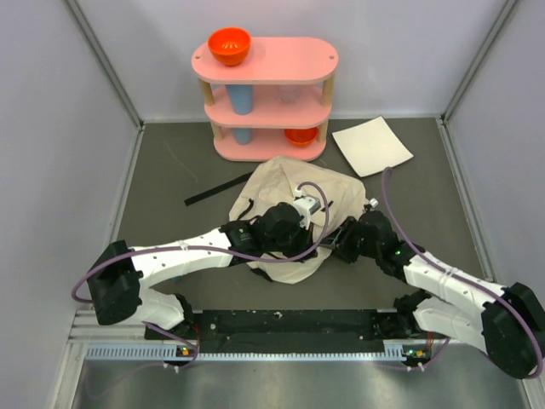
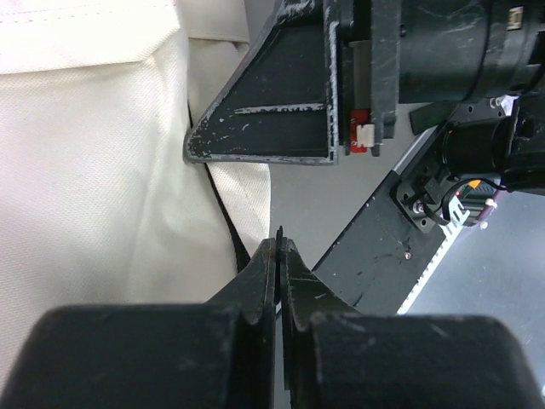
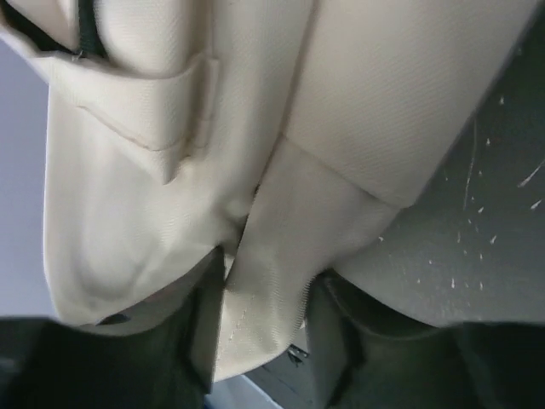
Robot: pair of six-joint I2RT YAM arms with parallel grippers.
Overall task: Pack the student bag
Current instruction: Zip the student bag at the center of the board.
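The student bag (image 1: 277, 181) lies crumpled at the centre of the top view, on the dark table (image 1: 162, 170), below the pink shelf (image 1: 264, 61) and to the lower left of the white sheet (image 1: 372, 145). A black strip (image 1: 217, 192) lies flat just left of the bag. Both arms meet over the lower half of the bag. In the right wrist view, the right gripper (image 3: 268, 277) is closing on a fold of the bag's cream fabric. The fold fills the gap between the jaws at the lower centre of the frame, and both fingers (image 3: 204, 328) are still closing on it. In the left wrist view, the left gripper (image 2: 279, 249) is clenched, tips together, at the bag's right edge. Whether any fabric is pinched cannot be told.
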